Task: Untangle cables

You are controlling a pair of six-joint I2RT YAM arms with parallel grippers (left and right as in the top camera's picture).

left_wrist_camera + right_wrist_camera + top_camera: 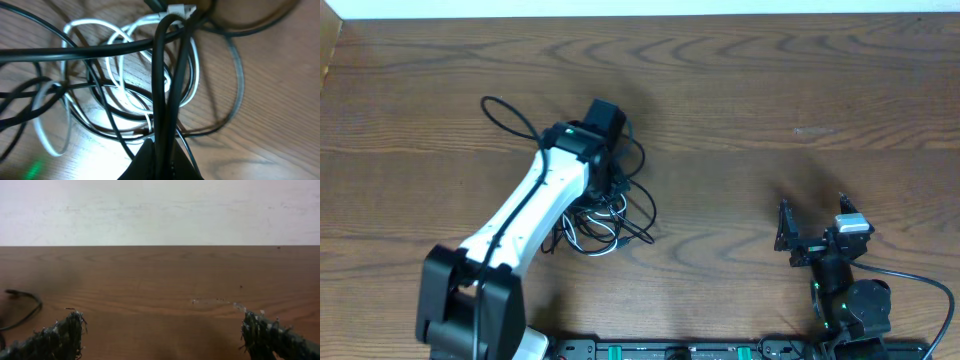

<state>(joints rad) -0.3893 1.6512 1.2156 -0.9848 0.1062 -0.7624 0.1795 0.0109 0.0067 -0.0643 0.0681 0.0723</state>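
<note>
**Left jaws pinched on a black cable, right jaws wide and empty**

The left gripper point(158, 157) is closed above the cables point(608, 215), its jaws together around a black cable point(165, 85). That cable bends back in a narrow loop beyond the fingertips. The white cable point(120, 30) coils in loops on the table point(770, 80) directly under and around it.

From above, the heap has no single direction. It bunches beneath the left wrist and on its near side.

The right gripper point(815, 225) sits well apart to the right. Its fingers point(65, 335) are spread fully, with only bare wood between them.
</note>
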